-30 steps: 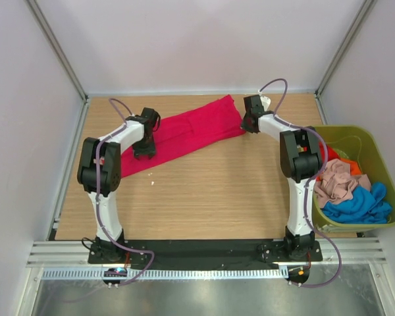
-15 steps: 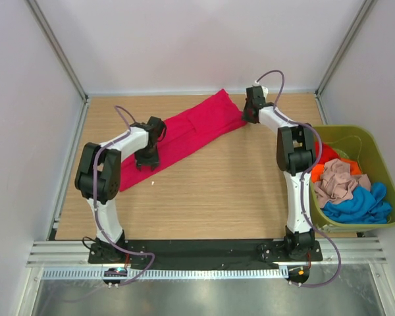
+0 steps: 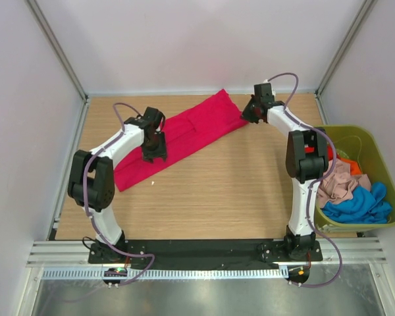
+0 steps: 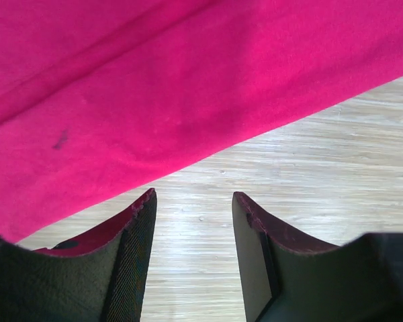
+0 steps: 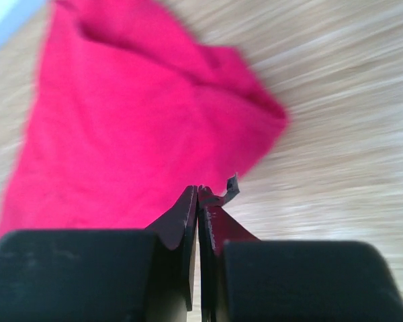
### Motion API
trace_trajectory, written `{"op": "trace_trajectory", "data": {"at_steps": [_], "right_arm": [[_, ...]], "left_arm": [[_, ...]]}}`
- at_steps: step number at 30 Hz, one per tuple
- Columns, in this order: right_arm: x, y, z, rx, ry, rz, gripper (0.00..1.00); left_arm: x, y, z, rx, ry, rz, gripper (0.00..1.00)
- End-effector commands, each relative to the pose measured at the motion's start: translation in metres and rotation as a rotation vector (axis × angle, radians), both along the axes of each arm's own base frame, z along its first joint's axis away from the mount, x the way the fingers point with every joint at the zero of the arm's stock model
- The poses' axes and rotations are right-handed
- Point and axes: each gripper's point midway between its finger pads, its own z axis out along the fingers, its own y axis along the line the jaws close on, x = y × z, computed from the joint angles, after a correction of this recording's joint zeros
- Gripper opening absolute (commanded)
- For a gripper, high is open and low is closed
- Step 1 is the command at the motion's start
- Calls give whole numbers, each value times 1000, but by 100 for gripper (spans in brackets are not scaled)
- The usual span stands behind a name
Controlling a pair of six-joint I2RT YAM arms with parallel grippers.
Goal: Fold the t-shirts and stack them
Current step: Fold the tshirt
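Observation:
The crimson-red t-shirt lies folded into a long strip, slanting from the front left to the back middle of the table. My left gripper hovers at its near edge, open; in the left wrist view only bare wood shows between the fingertips of the left gripper, and the red cloth lies just beyond them. My right gripper sits at the strip's right end, shut with nothing in it. In the right wrist view the shirt spreads ahead of the right gripper.
An olive-green tub stands at the table's right edge. It holds crumpled orange-red, beige-pink and blue t-shirts. White walls and metal posts close in the back and sides.
My left gripper has shifted a little right and back along the shirt's near edge. My right wrist has swung toward the back wall beside the shirt's right end. The shirt has barely moved.

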Motion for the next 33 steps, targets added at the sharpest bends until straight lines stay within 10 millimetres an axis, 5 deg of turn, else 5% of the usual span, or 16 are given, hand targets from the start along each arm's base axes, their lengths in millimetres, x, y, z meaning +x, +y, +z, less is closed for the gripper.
{"op": "trace_trajectory", "data": {"at_steps": [1,10,16,26,33], "right_arm": [[2,46,33,239,-68,46,8],[-9,62,-30,318,-27,87,5],[-18,29,-67,234,21,36,3],[-8,14,-46,167,-33,87,4],[9,-15,-48,82,-22,50,8]], "left_arm": [[1,-11,-10,-47,20,-56,50],[-10,22,-42,130,126,11,51],[-22,55,-49,300,142,62,51],[-36,56,-55,291,173,88,50],[-37,36,-17,174,80,90,50]]}}
